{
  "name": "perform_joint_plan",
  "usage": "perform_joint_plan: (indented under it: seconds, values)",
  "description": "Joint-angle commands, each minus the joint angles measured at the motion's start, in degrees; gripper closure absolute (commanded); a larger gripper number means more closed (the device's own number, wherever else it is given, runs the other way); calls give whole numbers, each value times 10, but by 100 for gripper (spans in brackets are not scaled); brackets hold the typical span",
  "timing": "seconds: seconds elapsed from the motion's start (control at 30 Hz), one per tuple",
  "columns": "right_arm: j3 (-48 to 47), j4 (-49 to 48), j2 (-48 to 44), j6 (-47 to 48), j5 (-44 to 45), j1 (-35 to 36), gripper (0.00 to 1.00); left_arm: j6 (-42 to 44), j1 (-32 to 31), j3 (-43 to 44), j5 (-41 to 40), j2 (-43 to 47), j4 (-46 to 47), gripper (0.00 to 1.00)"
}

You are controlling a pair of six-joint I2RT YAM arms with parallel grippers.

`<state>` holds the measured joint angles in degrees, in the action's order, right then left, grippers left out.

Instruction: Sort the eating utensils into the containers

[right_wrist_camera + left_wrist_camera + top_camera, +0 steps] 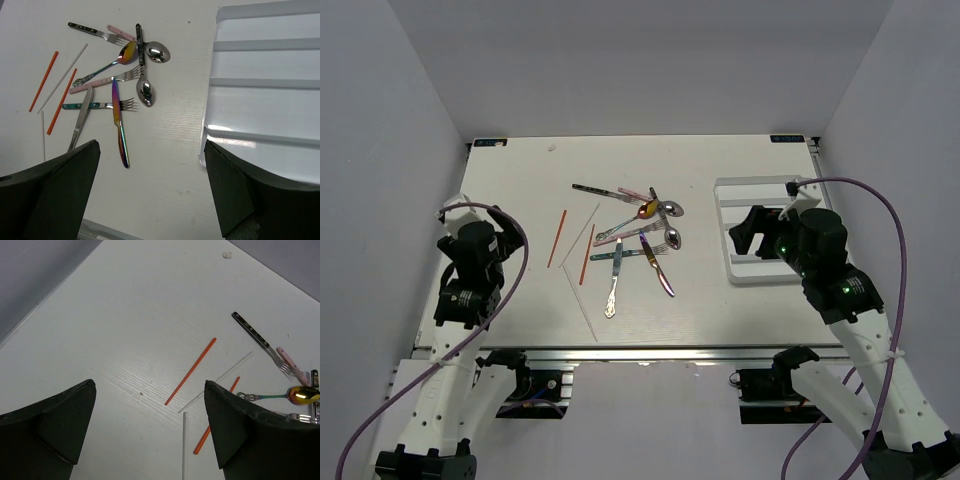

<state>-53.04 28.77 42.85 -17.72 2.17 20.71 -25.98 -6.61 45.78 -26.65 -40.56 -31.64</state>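
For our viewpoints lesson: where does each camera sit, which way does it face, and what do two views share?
Top external: above and behind the arms, looking down on the table; both arms show.
Left wrist: on the left arm, facing an orange chopstick; open jaws below.
Right wrist: on the right arm, facing the white tray; open jaws below.
Shared: both wrist views catch the gold spoon.

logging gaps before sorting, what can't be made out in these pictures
Top view: middle part of the tray, hidden by the right gripper.
Right wrist: tray, cut off by the right edge.
Left wrist: gold spoon, clipped by the right edge.
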Motion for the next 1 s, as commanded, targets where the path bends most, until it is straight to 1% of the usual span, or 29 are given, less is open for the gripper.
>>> perform_joint_plan:
  seconds: [0.0, 0.07, 0.13, 0.2, 0.23, 0.27, 0.33, 0.37, 0.43, 0.47, 0.5, 0.53, 0.57, 0.6, 0.63, 0.67, 0.73, 0.77, 0.83, 0.97]
  values:
    - [-7, -10, 3, 4, -2, 1, 11, -10, -3, 12, -36, 18, -4, 2]
    - [-5, -19, 2, 4, -12, 1, 11, -9, -3, 12, -32, 14, -4, 2]
    - [-1, -30, -2, 9, -62, 1, 11, -10, -3, 13, -32, 11, -5, 2]
    - [11, -75, -11, 12, -122, 1, 11, -9, -3, 14, -30, 7, -4, 2]
    - [18, -92, -10, 2, -131, 1, 11, -9, -3, 13, -28, 5, -2, 2]
    - [19, -108, 8, -6, -139, 2, 11, -9, -3, 13, -26, 1, -1, 2]
    - [4, -103, 51, -26, -152, 10, 11, -8, -2, 14, -25, -2, -1, 2]
    - [-8, -104, 102, -28, -144, 40, 11, -8, -2, 13, -26, -4, -1, 2]
    - [-29, -100, 161, -28, -63, 86, 11, -8, -3, 13, -28, -8, -2, 2]
    - [-64, -88, 229, -26, -32, 130, 11, -8, -3, 13, -31, -9, -3, 2]
    - [-86, -52, 266, -24, 44, 153, 11, -8, -2, 14, -46, -11, -7, 2]
    - [-106, -37, 298, -23, 82, 175, 11, -8, -2, 15, -52, -11, -10, 2]
    - [-122, -29, 360, -19, 117, 211, 11, -8, -2, 14, -58, -12, -11, 2]
    - [-152, -14, 389, -19, 149, 223, 11, -8, -3, 13, -60, -12, -9, 2]
    - [-164, -12, 416, -19, 157, 230, 13, -7, -3, 13, -58, -12, -7, 2]
    - [-174, -9, 463, -12, 168, 241, 18, -7, -3, 13, -56, -13, -7, 2]
    - [-198, -12, 501, 2, 166, 248, 24, -7, -2, 13, -53, -19, -7, 2]
    - [-203, -13, 533, 8, 160, 252, 31, -7, -2, 13, -51, -22, -8, 2]
    - [-213, -14, 558, 15, 144, 258, 36, -7, -3, 14, -52, -26, -10, 2]
    - [-212, -24, 610, 20, 148, 278, 50, -5, -3, 13, -46, -30, -6, 2]
